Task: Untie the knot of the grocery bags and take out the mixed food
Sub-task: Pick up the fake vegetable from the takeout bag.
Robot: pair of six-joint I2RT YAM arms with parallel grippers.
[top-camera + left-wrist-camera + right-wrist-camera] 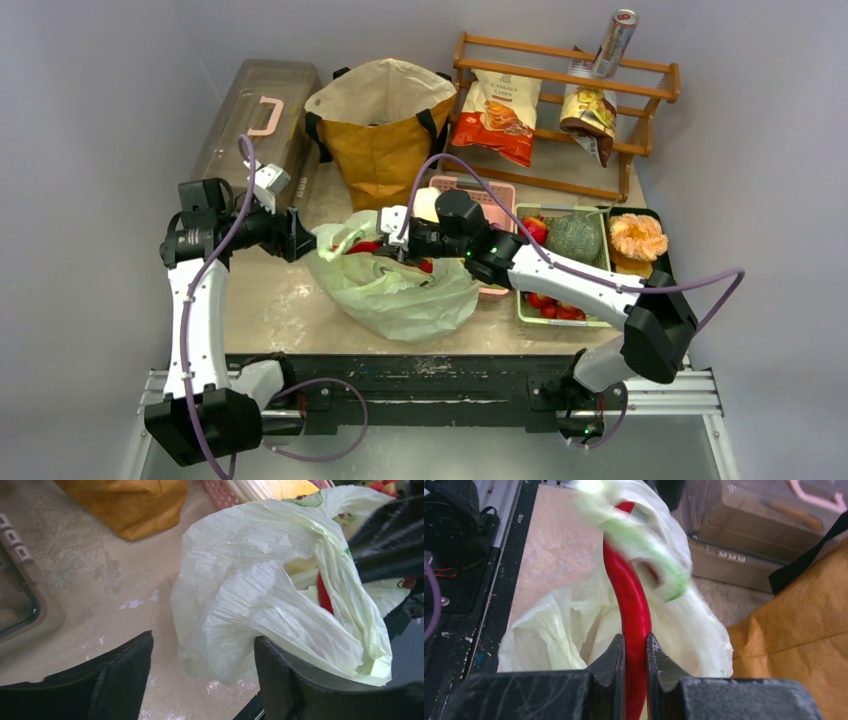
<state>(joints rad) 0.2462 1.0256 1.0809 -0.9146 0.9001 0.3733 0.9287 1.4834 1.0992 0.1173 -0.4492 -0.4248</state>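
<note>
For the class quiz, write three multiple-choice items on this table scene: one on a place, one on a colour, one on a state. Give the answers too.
1. Where does the brown tote stand relative to the green plastic bag?
A. Behind it
B. In front of it
C. On top of it

2. What colour is the chilli at the bag's mouth?
A. Purple
B. Yellow
C. Red

3. What state is the right gripper in?
A. Wide open
B. Shut on the chilli
C. Out of view

Answers:
1 A: in the top view the tote is farther back.
2 C: the right wrist view shows it red.
3 B: both fingers press its sides.
</note>
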